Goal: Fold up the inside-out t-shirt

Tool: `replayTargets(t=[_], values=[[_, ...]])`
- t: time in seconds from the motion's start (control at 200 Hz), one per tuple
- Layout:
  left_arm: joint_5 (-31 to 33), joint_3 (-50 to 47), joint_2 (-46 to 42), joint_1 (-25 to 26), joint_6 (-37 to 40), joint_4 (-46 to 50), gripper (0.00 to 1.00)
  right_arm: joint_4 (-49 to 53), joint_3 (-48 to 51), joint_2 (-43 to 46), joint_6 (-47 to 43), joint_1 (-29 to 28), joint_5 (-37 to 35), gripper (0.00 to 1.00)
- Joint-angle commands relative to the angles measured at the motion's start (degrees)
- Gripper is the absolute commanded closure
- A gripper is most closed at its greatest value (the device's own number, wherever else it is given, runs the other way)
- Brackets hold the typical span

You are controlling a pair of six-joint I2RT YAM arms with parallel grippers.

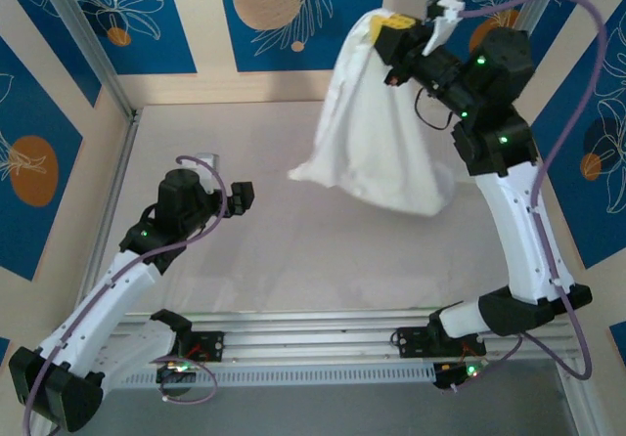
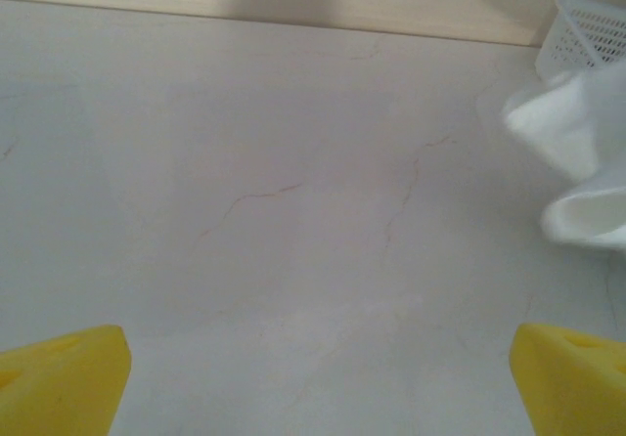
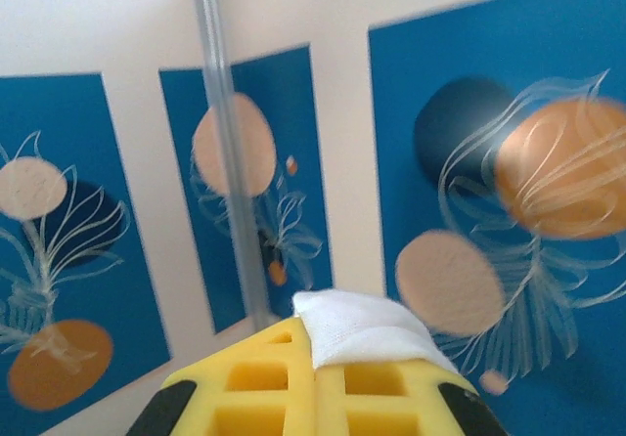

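Currently the right gripper [image 1: 386,33] is raised high over the far right of the table [image 1: 245,270]. Its jaws are fully closed on a bunched edge of the t-shirt [image 1: 377,133]. In the right wrist view, a fold of white cloth sits pinched between the yellow fingers [image 3: 264,382].

The garment hangs from this single hold as a loose bundle. Its long axis runs downward from the grip. One free corner juts out toward the left side of the workspace. Whether the lowest part touches the table cannot be determined.

The left gripper [image 1: 242,197] hovers well above the left half of the table. Its jaws are spread as wide as they go and hold nothing (bare tabletop shows between the two pads in the left wrist view). From these fingers the t-shirt lies ahead and to the right, well apart. It appears at the right edge of the left wrist view, in front of a white lattice basket [image 2: 587,25].

Judgement: the left arm is the only free one, and the jutting corner faces it. A second hold would require travel forward and to the right, with the open jaws aligned across the hanging edge.
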State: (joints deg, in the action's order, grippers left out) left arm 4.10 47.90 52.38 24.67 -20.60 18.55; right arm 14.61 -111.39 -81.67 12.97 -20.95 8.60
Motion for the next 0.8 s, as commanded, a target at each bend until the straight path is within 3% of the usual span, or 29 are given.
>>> replayTargets(t=[0.0,0.085,0.105,0.135,0.16,0.28,0.42,0.52,0.68,0.795], values=[[-1.2,0.6,0.5,0.3,-2.0,0.9,0.01,5.7,3.8,-7.4,2.6,-2.5,6.1,1.0],[-1.0,0.8,0.2,0.3,-2.2,1.8,0.01,10.8,5.3,-13.0,0.9,-6.2,10.4,1.0],[-0.9,0.7,0.1,0.3,-2.2,2.0,0.01,11.5,5.8,-14.2,0.6,-6.9,11.1,0.92],[-0.6,0.6,-0.3,0.3,-2.1,2.2,0.01,12.6,6.3,-15.8,0.5,-7.6,12.2,0.7],[-0.1,0.5,-0.6,0.3,-1.9,2.6,0.01,13.6,6.3,-16.7,0.9,-7.9,12.9,0.59],[2.0,0.4,-1.9,0.3,-0.6,5.1,0.01,13.7,9.8,-15.4,5.0,-5.7,10.9,0.41],[0.4,-0.1,-1.4,0.3,-2.1,3.8,0.01,2.4,29.8,-7.4,21.6,2.8,-2.2,0.35],[-3.2,1.0,3.8,0.3,-3.9,2.1,0.01,3.8,40.2,-5.9,31.7,7.9,-6.5,0.35],[-4.2,8.1,20.2,0.2,-6.3,4.8,0.01,0.4,53.3,-7.8,33.2,7.8,-4.2,0.32],[-4.5,13.1,32.1,0.2,-7.2,5.7,0.01,-4.8,57.4,-13.5,32.7,7.7,5.2,0.31]])
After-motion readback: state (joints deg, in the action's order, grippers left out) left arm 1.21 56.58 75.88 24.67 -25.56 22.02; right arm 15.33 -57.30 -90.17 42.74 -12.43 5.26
